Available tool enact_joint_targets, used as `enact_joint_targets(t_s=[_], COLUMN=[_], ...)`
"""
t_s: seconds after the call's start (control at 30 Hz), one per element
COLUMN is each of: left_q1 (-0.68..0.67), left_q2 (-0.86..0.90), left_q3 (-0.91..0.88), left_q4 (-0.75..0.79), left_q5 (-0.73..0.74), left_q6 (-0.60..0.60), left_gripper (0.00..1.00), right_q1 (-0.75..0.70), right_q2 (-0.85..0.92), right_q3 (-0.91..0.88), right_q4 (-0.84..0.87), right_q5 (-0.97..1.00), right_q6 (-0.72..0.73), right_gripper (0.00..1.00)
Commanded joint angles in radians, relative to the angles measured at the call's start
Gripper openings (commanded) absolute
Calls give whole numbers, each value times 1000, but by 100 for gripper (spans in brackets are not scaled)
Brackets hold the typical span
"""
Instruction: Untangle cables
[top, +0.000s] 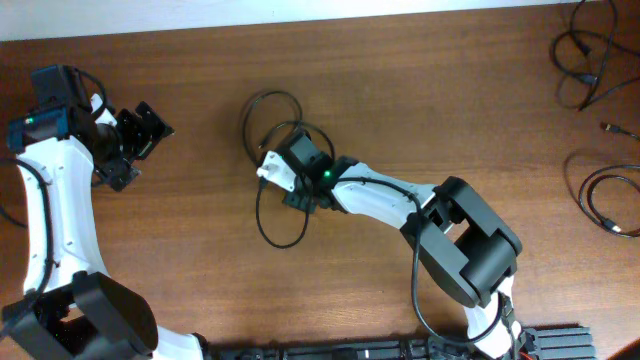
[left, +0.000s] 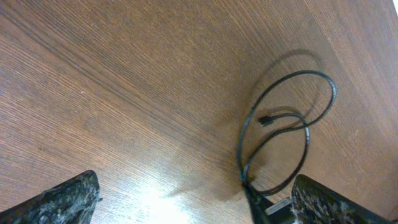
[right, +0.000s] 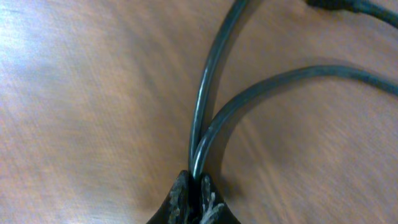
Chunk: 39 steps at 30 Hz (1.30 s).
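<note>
A thin black cable (top: 262, 108) lies in loops at the middle of the table, one loop above my right gripper and one (top: 280, 225) below it. My right gripper (top: 283, 160) is shut on this cable; the right wrist view shows two strands (right: 205, 118) pinched between its fingertips (right: 198, 186). My left gripper (top: 140, 140) is open and empty, held at the far left, apart from the cable. The left wrist view shows the cable loop (left: 292, 124) with a small plug end (left: 266, 119) ahead of its open fingers (left: 199, 202).
Separate black cables lie at the far right: a bunch (top: 590, 60) at the top corner, a small plug (top: 615, 128) and a loop (top: 605, 195) below it. The wooden table (top: 200, 260) fills the view.
</note>
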<state>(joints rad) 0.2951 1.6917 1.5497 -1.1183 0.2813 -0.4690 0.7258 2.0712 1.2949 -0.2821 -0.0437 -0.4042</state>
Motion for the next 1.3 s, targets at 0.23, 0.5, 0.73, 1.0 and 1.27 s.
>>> enact_joint_targets(t_s=[0.23,0.5,0.73,1.0,1.27], left_q1=[5,5,5,5,5], left_q2=[-24,-24,-24,-24,-24], left_q3=[20,20,20,20,20], left_q4=[-2,-2,-2,-2,-2], left_q5=[11,11,11,11,11], left_q6=[-9,-9,-9,-9,-9], left_gripper=[99,99,99,99,99], right_q1=[-496,-755,-737,-768,-976], right_q2=[-69,-60,102,199,161], right_q3=[154,152,152,153,182], right_q4=[-184,-110,203,200,111], right_q5=[183,-237,34,180,248], right_q6=[15,14,356,522,510], right_gripper=[4,50,63,4,4])
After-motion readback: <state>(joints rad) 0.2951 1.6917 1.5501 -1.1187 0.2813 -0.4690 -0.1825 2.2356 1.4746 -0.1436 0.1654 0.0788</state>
